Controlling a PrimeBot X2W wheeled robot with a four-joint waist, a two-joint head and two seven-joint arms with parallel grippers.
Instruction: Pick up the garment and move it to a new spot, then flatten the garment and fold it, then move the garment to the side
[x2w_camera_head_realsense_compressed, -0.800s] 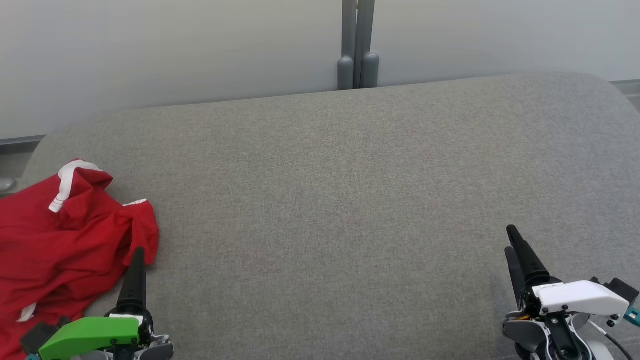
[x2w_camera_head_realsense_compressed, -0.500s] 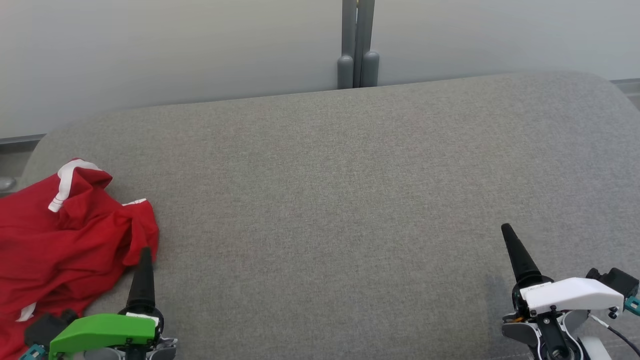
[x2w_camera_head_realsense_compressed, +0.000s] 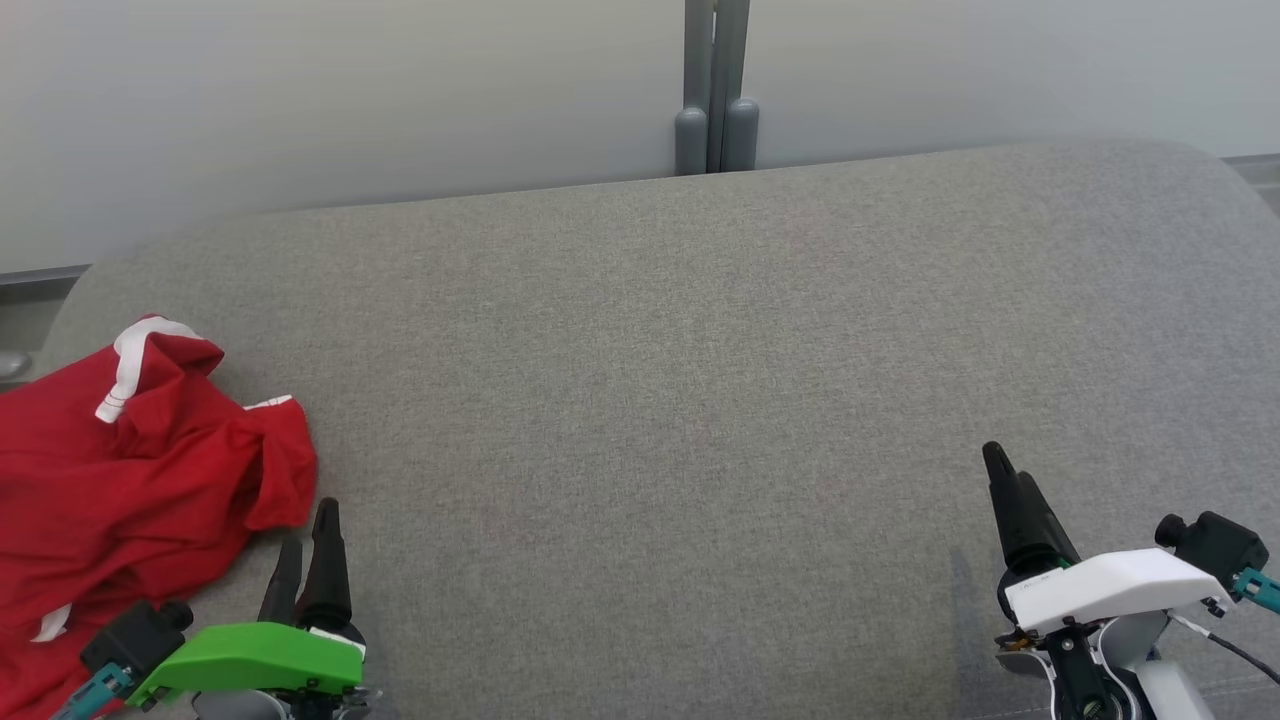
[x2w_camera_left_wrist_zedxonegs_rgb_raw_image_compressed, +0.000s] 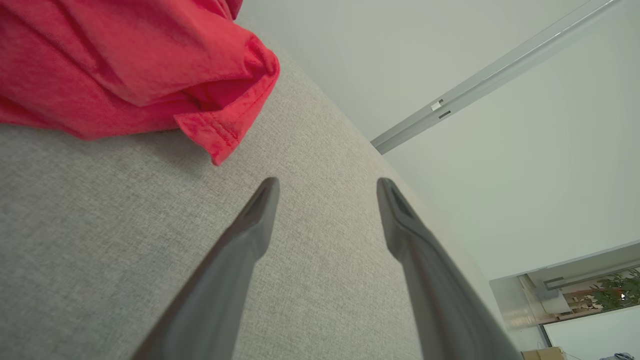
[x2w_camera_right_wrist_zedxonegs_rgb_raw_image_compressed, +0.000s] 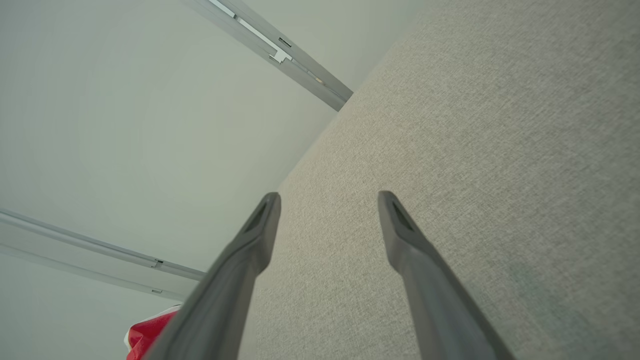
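The garment is in view: a crumpled red piece (x2w_camera_head_realsense_compressed: 130, 480) with a narrow white band lies bundled at the left edge of the grey cushion (x2w_camera_head_realsense_compressed: 650, 400). Its hemmed corner (x2w_camera_left_wrist_zedxonegs_rgb_raw_image_compressed: 220, 135) hangs just left of and beyond my left fingertips. My left gripper (x2w_camera_head_realsense_compressed: 308, 525) (x2w_camera_left_wrist_zedxonegs_rgb_raw_image_compressed: 327, 182) stands open just right of that piece, over bare fabric, holding nothing. At the lower right, far from the piece, my right gripper (x2w_camera_head_realsense_compressed: 1007, 465) (x2w_camera_right_wrist_zedxonegs_rgb_raw_image_compressed: 327, 197) is open and empty over the cushion. A sliver of the red piece (x2w_camera_right_wrist_zedxonegs_rgb_raw_image_compressed: 145, 332) shows at the bottom left of the right wrist view.
The cushion's far edge meets a pale wall (x2w_camera_head_realsense_compressed: 400, 90) with a grey post (x2w_camera_head_realsense_compressed: 716, 90) behind the middle. The cushion's left end rounds off near the red piece, with floor beyond. Wide bare fabric lies between the two grippers.
My left gripper has slid right, off the edge of the red piece onto bare cushion. My right gripper has drifted slightly left. The red piece lies as it did.
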